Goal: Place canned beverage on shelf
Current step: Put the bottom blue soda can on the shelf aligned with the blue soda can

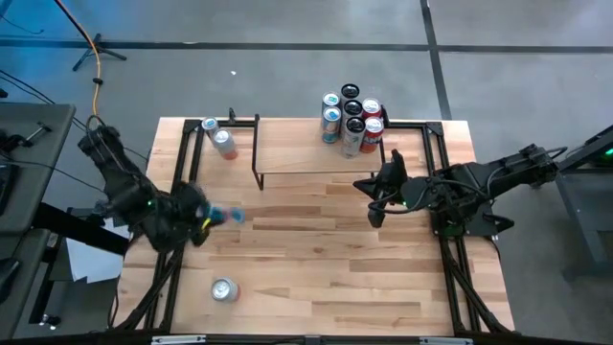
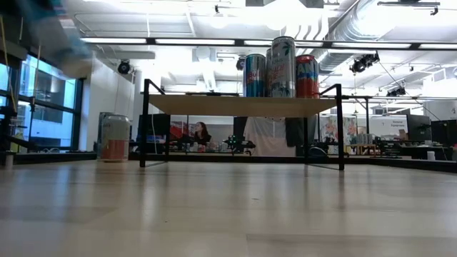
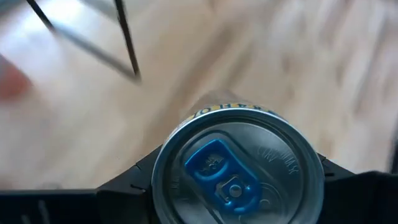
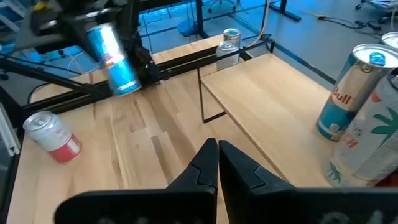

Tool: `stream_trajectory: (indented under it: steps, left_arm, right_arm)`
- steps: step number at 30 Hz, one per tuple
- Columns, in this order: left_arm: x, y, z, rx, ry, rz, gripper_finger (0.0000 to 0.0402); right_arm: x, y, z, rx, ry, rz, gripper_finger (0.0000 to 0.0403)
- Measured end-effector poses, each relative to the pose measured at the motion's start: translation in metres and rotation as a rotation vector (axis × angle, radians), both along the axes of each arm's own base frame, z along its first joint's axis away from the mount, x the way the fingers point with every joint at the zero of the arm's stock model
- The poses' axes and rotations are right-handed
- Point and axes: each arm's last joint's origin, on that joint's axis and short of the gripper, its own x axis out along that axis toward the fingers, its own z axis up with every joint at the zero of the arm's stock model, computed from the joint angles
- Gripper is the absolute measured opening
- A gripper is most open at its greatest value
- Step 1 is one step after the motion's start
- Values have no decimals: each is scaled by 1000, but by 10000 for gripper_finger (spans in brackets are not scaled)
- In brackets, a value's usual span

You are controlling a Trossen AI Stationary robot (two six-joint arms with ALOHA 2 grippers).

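Note:
My left gripper [image 1: 199, 216] is over the table's left part, shut on a blue and silver can [image 1: 228, 215], which also shows in the right wrist view [image 4: 115, 59] and, by its top with a blue tab, in the left wrist view [image 3: 236, 171]. The shelf [image 1: 316, 149] stands on its black legs at the table's far middle. Several tall cans [image 1: 351, 117] stand on its right end [image 2: 282, 68]. My right gripper [image 4: 217, 163] is shut and empty, just near of the shelf's right end [image 1: 375, 199]. My left gripper pinches the can between its two fingers [image 3: 134, 180], one on each side of the can's wall just below the top rim [image 3: 163, 163]. The can is lifted clear of the table and tilted, its top end toward the gripper [image 4: 99, 34].
A red and silver can [image 1: 224, 289] stands near the table's near left. Two more cans [image 1: 220, 139] are at the far left, beside the shelf. Black frame rails [image 1: 168, 278] run along the table's left and right sides. Bare wood lies between the arms.

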Motion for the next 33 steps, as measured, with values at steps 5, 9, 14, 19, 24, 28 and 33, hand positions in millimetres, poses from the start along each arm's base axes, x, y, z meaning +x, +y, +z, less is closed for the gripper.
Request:
stream_trajectory:
  steps: [5,9,14,19,24,28,33]
  left_arm:
    - [23,11,7,147,-186,140,190]
    - [45,14,16,182,-292,167,190]
    - [80,15,40,168,-468,22,192]
    - [99,25,56,203,-598,-69,191]
    - [105,39,57,199,-594,-71,191]
    - [106,43,57,179,-602,-89,191]
    - [107,44,57,170,-600,-102,192]
  right_arm:
    - [-1,0,-2,15,12,-3,0]
    - [-2,0,-3,30,23,-15,6]
    - [0,-2,0,39,-18,-34,56]
    - [11,-4,14,145,-168,49,171]
    - [27,-6,18,210,-242,169,300]
    - [37,-6,14,222,-247,187,363]
    - [44,-5,11,143,-235,217,389]
